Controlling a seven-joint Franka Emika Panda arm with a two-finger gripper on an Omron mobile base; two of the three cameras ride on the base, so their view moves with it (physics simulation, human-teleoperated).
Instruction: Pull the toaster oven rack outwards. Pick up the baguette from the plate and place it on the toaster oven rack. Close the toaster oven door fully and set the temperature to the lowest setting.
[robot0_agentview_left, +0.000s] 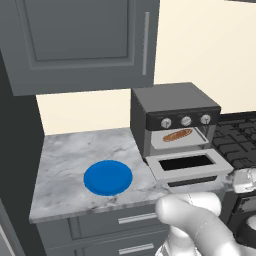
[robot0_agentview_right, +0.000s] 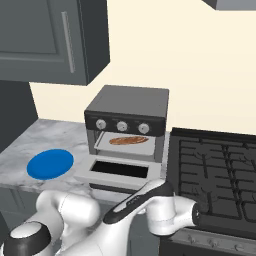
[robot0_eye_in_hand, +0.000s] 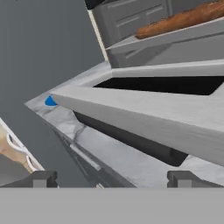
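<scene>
The toaster oven (robot0_agentview_left: 172, 100) (robot0_agentview_right: 130, 102) stands on the marble counter with its toaster oven door (robot0_agentview_left: 160, 167) (robot0_agentview_right: 85, 172) (robot0_eye_in_hand: 144, 113) folded down flat. The baguette (robot0_agentview_left: 177, 135) (robot0_agentview_right: 129, 141) (robot0_eye_in_hand: 179, 19) lies on the toaster oven rack (robot0_agentview_right: 125, 147) (robot0_eye_in_hand: 175, 37) inside the opening. The blue plate (robot0_agentview_left: 108, 177) (robot0_agentview_right: 50, 164) (robot0_eye_in_hand: 50, 101) is bare, left of the oven. My gripper (robot0_eye_in_hand: 113, 179) is open with nothing between its fingers. It sits low in front of the counter edge, looking across the open door from its right end.
Three knobs (robot0_agentview_left: 186, 120) (robot0_agentview_right: 122, 126) run across the oven's front. A black stovetop (robot0_agentview_right: 215, 165) (robot0_agentview_left: 240, 140) adjoins the oven on the right. Grey wall cabinets (robot0_agentview_left: 75, 40) hang above, and drawers (robot0_agentview_left: 135, 218) lie under the counter.
</scene>
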